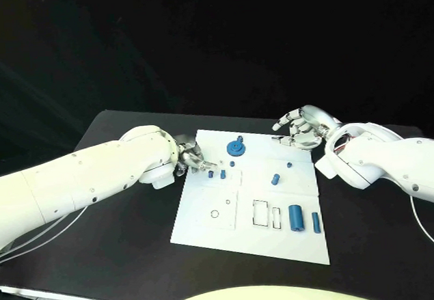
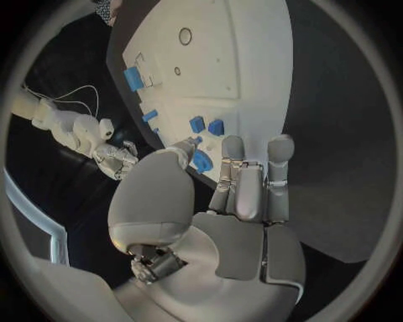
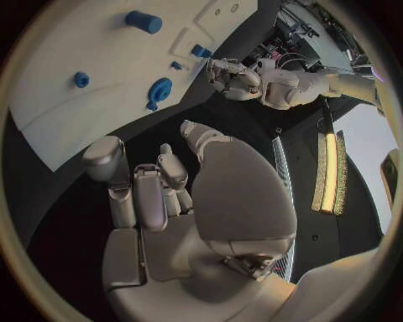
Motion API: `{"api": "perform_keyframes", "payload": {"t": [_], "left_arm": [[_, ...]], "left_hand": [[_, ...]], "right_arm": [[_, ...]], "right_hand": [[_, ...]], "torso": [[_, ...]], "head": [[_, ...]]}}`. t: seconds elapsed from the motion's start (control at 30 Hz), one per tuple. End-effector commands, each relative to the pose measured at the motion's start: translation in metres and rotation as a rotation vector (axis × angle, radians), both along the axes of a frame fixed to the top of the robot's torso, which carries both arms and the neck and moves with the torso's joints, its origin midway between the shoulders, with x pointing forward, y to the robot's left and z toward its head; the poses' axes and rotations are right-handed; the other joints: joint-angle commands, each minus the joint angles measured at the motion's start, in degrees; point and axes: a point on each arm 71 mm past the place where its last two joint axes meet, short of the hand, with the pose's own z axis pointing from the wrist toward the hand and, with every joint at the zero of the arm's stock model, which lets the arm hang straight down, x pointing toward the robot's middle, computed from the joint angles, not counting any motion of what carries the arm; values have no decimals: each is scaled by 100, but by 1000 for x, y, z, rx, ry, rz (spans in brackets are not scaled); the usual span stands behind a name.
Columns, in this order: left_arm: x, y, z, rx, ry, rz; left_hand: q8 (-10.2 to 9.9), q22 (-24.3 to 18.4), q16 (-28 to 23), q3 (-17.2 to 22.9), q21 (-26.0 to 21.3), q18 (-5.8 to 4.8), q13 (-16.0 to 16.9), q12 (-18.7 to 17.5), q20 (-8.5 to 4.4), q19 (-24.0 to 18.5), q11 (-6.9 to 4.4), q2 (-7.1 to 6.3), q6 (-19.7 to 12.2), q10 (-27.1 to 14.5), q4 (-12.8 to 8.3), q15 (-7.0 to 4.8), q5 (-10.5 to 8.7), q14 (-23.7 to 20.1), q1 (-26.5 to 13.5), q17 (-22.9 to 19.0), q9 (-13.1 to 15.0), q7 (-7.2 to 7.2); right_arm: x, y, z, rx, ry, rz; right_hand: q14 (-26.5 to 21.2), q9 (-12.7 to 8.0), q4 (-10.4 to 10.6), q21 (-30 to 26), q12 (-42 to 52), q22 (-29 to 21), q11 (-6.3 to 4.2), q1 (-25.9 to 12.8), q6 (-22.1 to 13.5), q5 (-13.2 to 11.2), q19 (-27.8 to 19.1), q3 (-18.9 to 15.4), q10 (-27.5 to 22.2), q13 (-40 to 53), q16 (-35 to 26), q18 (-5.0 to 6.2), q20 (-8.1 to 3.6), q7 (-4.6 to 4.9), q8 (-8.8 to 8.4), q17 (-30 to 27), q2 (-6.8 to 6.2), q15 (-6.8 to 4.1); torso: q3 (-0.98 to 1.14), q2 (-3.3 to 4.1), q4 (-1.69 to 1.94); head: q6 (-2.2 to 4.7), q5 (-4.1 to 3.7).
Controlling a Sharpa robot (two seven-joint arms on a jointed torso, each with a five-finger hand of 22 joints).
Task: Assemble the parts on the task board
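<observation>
While the left hand (image 1: 187,158) hovers with fingers apart at the white task board's (image 1: 214,222) far-left edge, the empty right hand (image 1: 302,127) curls loosely just beyond its far corner

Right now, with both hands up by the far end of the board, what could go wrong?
1. The left hand sits at the task board edge, beside two small blue parts; its fingers could knock them out of place.
2. The round blue part lies close to that hand too, so a sideways sweep might shove it.
3. The right hand hovers off the far corner holding nothing; reaching in could nudge the board.
</observation>
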Motion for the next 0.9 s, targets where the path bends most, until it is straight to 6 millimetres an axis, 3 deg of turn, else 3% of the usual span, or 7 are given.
{"api": "perform_keyframes", "payload": {"t": [0.03,0.43,0.9], "left_arm": [[-1,0,1,26,-107,10],[-11,-4,-6,20,-115,-6],[-14,-5,-15,40,-56,-22]], "left_hand": [[-14,-16,-27,-47,-33,63,-8,-24,1,-33,2,-23,-42,-59,0,46,21,-11,55,-16,-4,6],[14,-27,-33,-82,-44,65,-16,-19,7,-34,6,-38,-42,-75,-1,52,23,-17,54,-29,7,8],[222,134,76,-160,34,35,-32,70,11,104,-28,7,-20,-60,-6,30,34,66,174,144,89,-33]], "right_arm": [[-1,1,-1,-7,0,17],[-1,0,-1,-8,2,14],[-1,-1,-2,-9,2,14]], "right_hand": [[186,-5,44,-20,3,-3,-15,-30,-47,32,5,-1,-25,-2,-26,100,-35,-8,18,-1,-26,-30],[186,-5,44,-20,3,-3,-15,-30,-47,32,5,-1,-25,-2,-26,100,-35,-8,18,-1,-26,-30],[186,-9,48,-30,8,-6,-16,-27,-50,35,5,3,-21,0,-28,101,-35,-8,25,0,-18,-30]], "torso": [[-5,0,-12],[-4,10,-25],[-5,8,-21]], "head": [[6,14],[12,32],[6,18]]}}
